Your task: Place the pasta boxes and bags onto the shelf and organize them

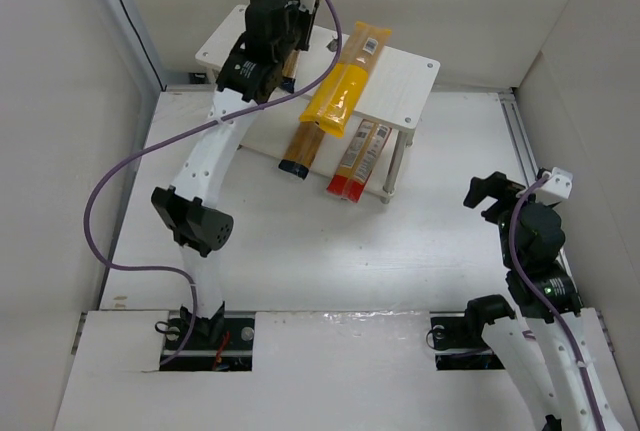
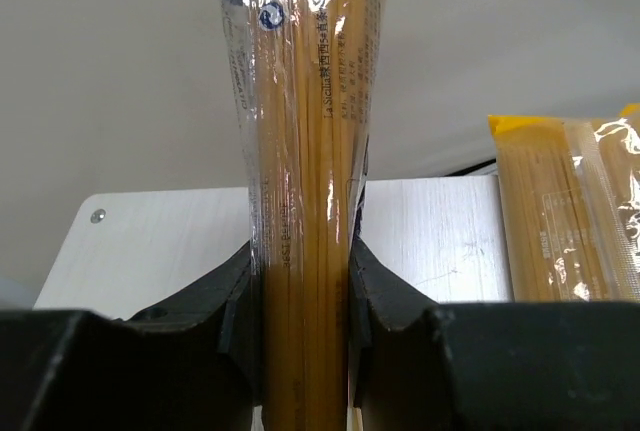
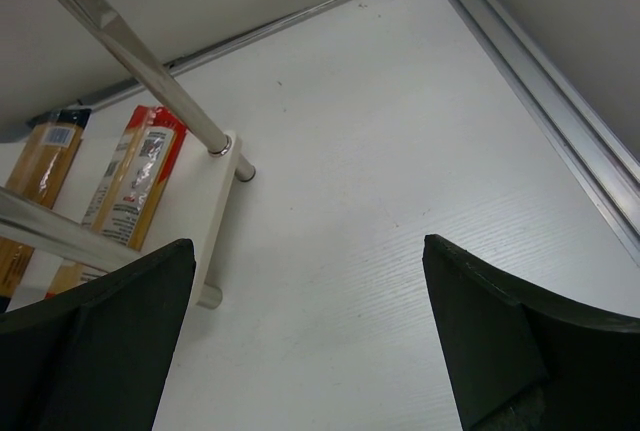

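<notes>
Three of the four packs already lie on the shelf (image 1: 410,76), which stands at the worktop's far edge. The yellow bag (image 1: 345,86) is on the top board; a clear spaghetti bag (image 1: 302,146) and the red-and-orange box (image 1: 360,156) are on the lower one.

Left to place: the second clear bag (image 2: 305,151), clamped in the left gripper (image 2: 300,291) above the top board's left part. The yellow bag lies skewed and overhanging, so straightening appears outstanding.

Only the left wrist view shows the clamp; overhead, the arm hides it. The right gripper (image 3: 310,331), near the right edge, stands spread and empty.
</notes>
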`<state>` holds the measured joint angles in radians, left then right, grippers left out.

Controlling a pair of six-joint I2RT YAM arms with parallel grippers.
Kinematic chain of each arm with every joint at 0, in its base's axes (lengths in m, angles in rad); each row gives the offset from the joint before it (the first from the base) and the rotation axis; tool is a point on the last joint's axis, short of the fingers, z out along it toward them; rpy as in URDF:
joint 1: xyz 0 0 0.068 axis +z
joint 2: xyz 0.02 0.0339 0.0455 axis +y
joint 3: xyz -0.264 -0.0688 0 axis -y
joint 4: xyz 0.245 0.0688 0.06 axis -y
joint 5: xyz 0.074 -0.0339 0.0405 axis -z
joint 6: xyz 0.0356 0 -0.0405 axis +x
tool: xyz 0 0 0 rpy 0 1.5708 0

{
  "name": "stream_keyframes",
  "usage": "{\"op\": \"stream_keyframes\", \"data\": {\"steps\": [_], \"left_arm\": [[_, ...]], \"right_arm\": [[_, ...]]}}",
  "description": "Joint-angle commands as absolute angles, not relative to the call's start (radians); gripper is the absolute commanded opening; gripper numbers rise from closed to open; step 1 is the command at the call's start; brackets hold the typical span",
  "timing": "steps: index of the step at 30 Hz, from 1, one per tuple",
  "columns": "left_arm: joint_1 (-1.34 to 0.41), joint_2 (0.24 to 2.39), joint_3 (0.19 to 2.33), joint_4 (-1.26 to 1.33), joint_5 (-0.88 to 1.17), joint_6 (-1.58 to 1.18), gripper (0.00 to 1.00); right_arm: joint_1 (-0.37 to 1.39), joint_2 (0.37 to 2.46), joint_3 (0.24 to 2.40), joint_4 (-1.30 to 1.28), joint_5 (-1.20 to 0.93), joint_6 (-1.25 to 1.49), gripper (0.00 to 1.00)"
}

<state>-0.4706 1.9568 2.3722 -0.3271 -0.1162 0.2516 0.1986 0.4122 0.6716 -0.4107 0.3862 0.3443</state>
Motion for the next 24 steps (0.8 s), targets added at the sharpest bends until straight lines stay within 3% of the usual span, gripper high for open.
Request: {"op": "stream_keyframes", "data": {"steps": [1,3,4,7,9,11,13,17,24], "left_arm": [[-0.460,1.914,2.433,-0.236,-0.126,0.242,0.01],[-0.460,1.914,2.424,-0.236,-0.135,0.233,0.17],[-0.460,1.914,2.424,-0.236,-0.146,0.224,0.30],[-0.460,1.904,2.385,-0.245,-0.181,0.203,0.36],[-0.460,1.882,2.353,-0.245,-0.192,0.202,0.45],[-0.460,1.867,2.323,-0.236,-0.201,0.193,0.62],[-0.460,1.850,2.299,-0.225,-0.210,0.184,0.90],[-0.460,1.789,2.299,-0.225,-0.178,0.163,1.00],[-0.460,1.616,2.274,-0.189,-0.304,0.074,1.00]], "right_arm": [[0.209,0.422,0.693,-0.360,0.405,0.336,1.00],[0.209,0.422,0.693,-0.360,0.405,0.336,1.00],[0.209,0.422,0.693,-0.351,0.405,0.336,1.00],[0.209,0.413,0.693,-0.351,0.405,0.336,1.00],[0.209,0.413,0.693,-0.351,0.405,0.336,1.00],[0.209,0.404,0.684,-0.351,0.405,0.336,1.00],[0.209,0.403,0.684,-0.351,0.405,0.336,1.00],[0.209,0.383,0.684,-0.351,0.405,0.336,1.00],[0.209,0.373,0.684,-0.342,0.377,0.336,1.00]]}}
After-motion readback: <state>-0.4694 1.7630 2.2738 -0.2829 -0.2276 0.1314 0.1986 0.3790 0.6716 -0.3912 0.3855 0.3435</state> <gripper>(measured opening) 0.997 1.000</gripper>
